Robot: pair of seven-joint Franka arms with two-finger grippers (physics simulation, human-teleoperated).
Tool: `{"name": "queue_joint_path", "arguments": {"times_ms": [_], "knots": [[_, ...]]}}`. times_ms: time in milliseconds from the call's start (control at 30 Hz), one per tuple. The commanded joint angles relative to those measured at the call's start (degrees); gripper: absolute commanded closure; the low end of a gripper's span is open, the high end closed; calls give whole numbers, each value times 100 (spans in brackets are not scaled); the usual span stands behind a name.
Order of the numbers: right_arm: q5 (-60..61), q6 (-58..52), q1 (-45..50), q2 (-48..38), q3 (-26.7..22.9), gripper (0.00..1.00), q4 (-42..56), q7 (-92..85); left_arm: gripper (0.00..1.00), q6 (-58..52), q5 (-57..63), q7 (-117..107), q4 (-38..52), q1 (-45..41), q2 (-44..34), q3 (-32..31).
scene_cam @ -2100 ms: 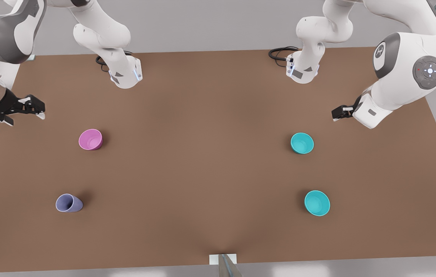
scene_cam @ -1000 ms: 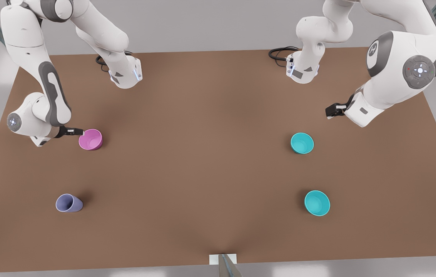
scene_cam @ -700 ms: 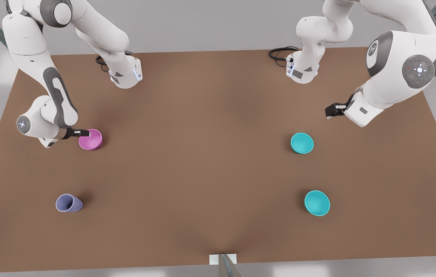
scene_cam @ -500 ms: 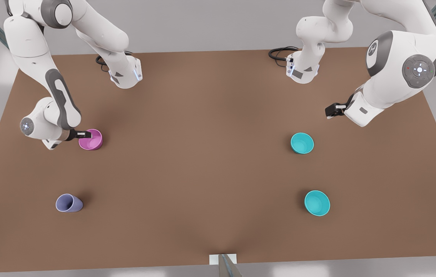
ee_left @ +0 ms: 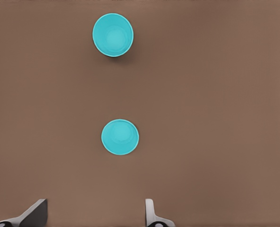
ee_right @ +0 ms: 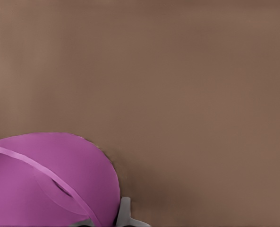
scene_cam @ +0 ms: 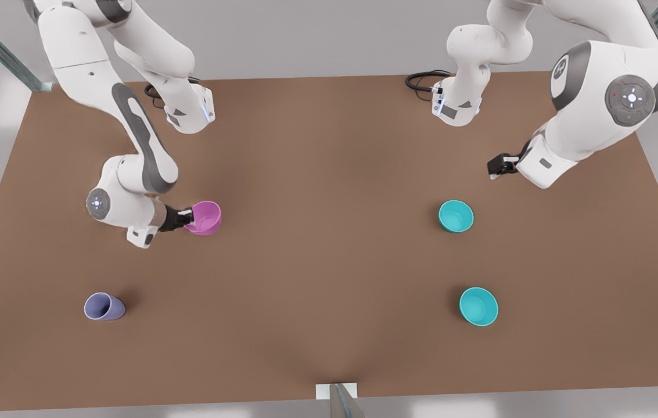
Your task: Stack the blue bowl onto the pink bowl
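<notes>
Gripping the empty pink bowl (scene_cam: 205, 217), right tool (scene_cam: 187, 219) pinches its rim; left tool (scene_cam: 494, 169) hangs spread.

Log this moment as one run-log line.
right hand: shut on round pink plastic bowl, front view's left | left hand: open, waiting above round teal plastic bowl | stack: not done

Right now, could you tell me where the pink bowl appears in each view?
Front view: pink bowl left of centre, held by the right gripper.
Right wrist view: it looms large beside a fingertip.
Left wrist view: the waiting left gripper faces two turquoise bowls instead.
Shared landmark: the brown table.
</notes>
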Motion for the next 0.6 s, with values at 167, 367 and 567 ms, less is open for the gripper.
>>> {"name": "queue_joint_path", "arguments": {"times_ms": [167, 367, 567], "knots": [[617, 87, 2698, 2298, -610, 79, 3281, 5422, 0, 19, -64, 33, 110, 21, 4, -15], [608, 114, 4026, 3389, -1322, 79, 4758, 6459, 0, 19, -47, 15, 154, 21, 4, -7], [608, 149, 4430, 3617, -1577, 79, 4855, 6679, 0, 2, -47, 33, 154, 12, 4, -15]]}}
